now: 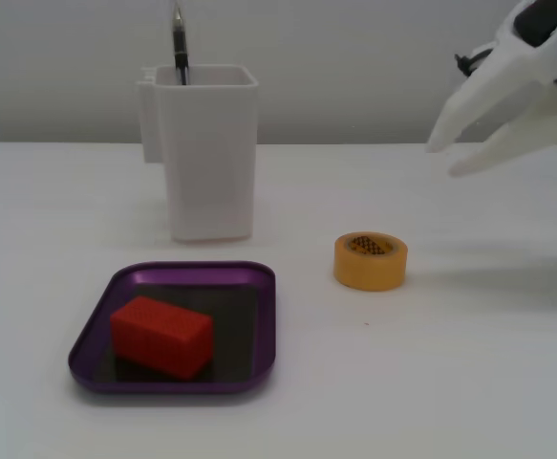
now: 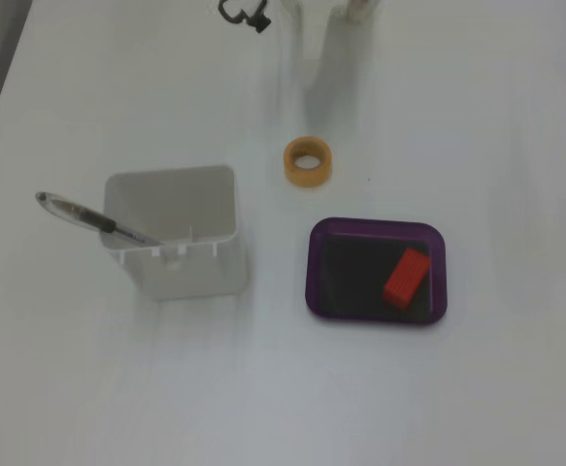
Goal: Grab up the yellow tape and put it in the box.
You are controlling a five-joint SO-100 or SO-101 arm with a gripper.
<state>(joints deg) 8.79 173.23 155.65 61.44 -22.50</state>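
Note:
The yellow tape (image 1: 369,273) lies flat on the white table, hollow core up, to the right of the box; it also shows in a fixed view from above (image 2: 308,181). The box, a shallow purple tray (image 1: 267,330) (image 2: 375,224), holds a red textured block (image 1: 160,335) (image 2: 407,277). My white gripper (image 1: 450,158) hangs open and empty in the air, up and to the right of the tape, fingertips pointing down-left. In the view from above its pale fingers (image 2: 358,10) show at the top edge, beyond the tape.
A tall white rectangular container (image 1: 209,153) (image 2: 190,267) stands behind the tray with a pen (image 1: 179,38) (image 2: 88,218) sticking out of it. A small black part (image 2: 244,12) of my gripper shows at the top edge of the view from above.

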